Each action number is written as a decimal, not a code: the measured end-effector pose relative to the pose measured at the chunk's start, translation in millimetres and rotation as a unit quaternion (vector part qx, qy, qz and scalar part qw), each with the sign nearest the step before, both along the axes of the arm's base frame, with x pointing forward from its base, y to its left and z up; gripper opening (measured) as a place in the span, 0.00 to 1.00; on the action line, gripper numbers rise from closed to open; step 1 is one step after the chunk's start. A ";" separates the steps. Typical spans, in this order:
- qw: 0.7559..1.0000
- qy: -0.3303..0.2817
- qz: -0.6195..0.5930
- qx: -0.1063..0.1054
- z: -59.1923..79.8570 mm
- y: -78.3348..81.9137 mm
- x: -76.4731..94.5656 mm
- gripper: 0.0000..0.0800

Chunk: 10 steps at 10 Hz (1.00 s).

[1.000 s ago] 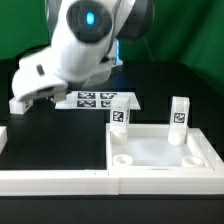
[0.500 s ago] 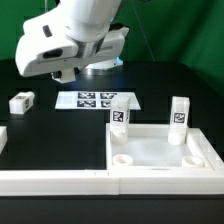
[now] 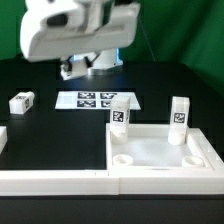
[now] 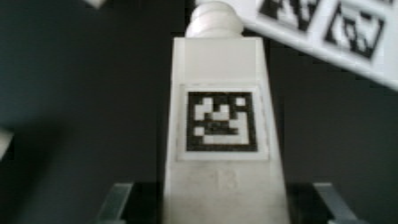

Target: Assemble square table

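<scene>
Square table (image 3: 155, 148): its tabletop lies rim-up on the counter (image 3: 60, 140) at the exterior view's lower right. One standing leg (image 3: 119, 113) and a second standing leg (image 3: 179, 112) are upright in the far corners, and the near sockets (image 3: 122, 158) look vacant. A loose leg (image 3: 21, 101) lies on its side well off to the exterior view's left, near the marker board (image 3: 95, 99). My arm (image 3: 70, 30) is raised high. In the wrist view the jaws are closed on the held leg (image 4: 219, 120), one finger on each flat side, tag facing the camera and peg (image 4: 214, 15) pointing away. I judge these legs to be stiff, light, hard plastic with smooth, probably slick faces, so the leg could pivot if pinched off-centre. The best hold is on the flat sides around mid-length, clear of the peg. The tabletop looks rigid but light and likely to skid if pushed, so I'd leave it where it is.
</scene>
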<state>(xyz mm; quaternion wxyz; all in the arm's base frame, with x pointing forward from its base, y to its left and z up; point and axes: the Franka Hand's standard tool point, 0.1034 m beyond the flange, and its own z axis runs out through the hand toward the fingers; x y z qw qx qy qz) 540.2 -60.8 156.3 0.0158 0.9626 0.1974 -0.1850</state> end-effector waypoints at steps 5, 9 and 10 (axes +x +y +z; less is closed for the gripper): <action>0.987 -0.158 0.015 0.037 -4.4 -8.2 15.1 0.36; 0.966 -0.251 -0.019 0.050 12.8 45.1 53.8 0.36; 0.962 -0.265 -0.020 0.058 21.9 57.9 65.1 0.36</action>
